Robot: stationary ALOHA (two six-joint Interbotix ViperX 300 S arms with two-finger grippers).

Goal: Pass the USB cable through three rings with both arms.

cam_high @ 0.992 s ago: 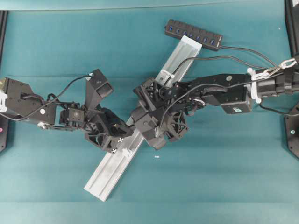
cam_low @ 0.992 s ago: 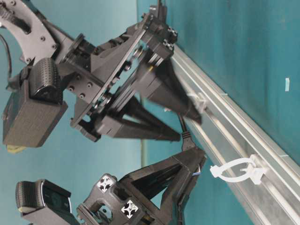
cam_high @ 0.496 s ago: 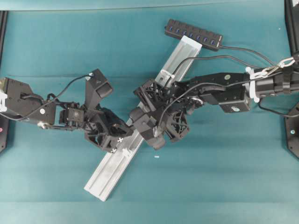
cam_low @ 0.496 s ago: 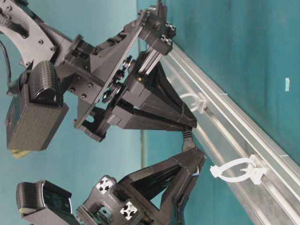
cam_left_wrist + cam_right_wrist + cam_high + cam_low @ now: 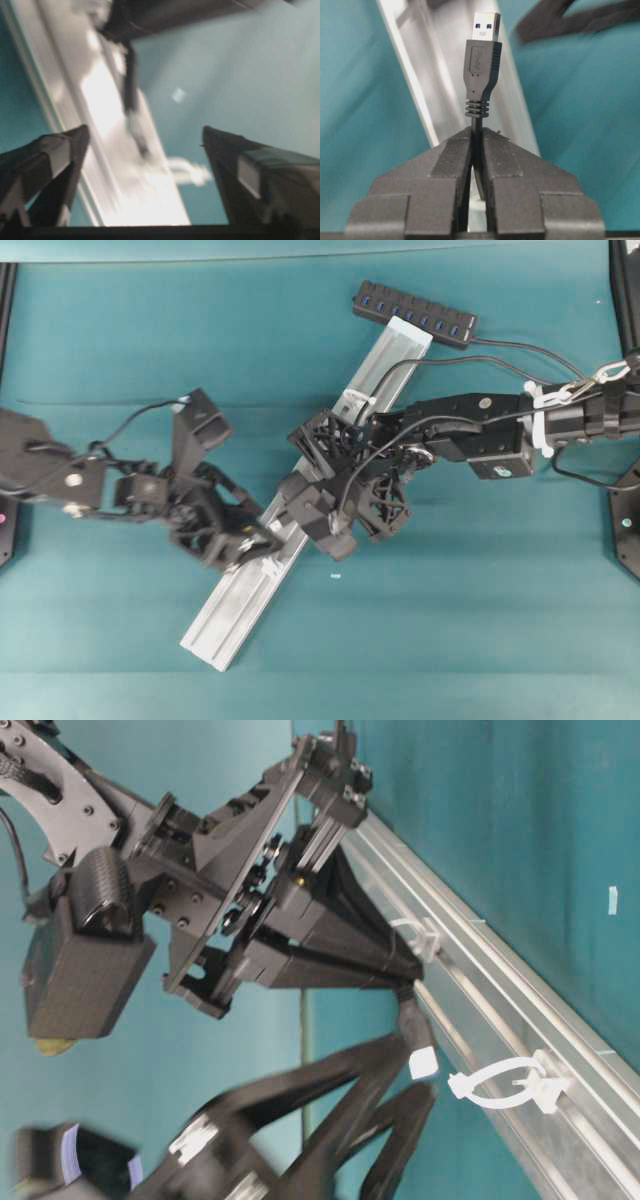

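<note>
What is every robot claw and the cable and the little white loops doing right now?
Left gripper: open, holding nothing.
Right gripper: shut on the USB cable.
USB cable: pinched just behind its plug, plug sticking out free.
Ring: clipped on the rail, no cable through it.
USB hub: lying by the rail's far end.

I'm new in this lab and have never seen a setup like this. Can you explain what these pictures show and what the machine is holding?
Two black robot arms work over a teal table. One picture looks down from above, one looks along the table at its level, and two come from cameras on the wrists. On the table lies a silver rail carrying small white rings; a black USB hub lies at its far end. The right gripper is shut on the USB cable just behind its plug. The left gripper stands open with nothing between its fingers, the plug hanging ahead of it.
</note>
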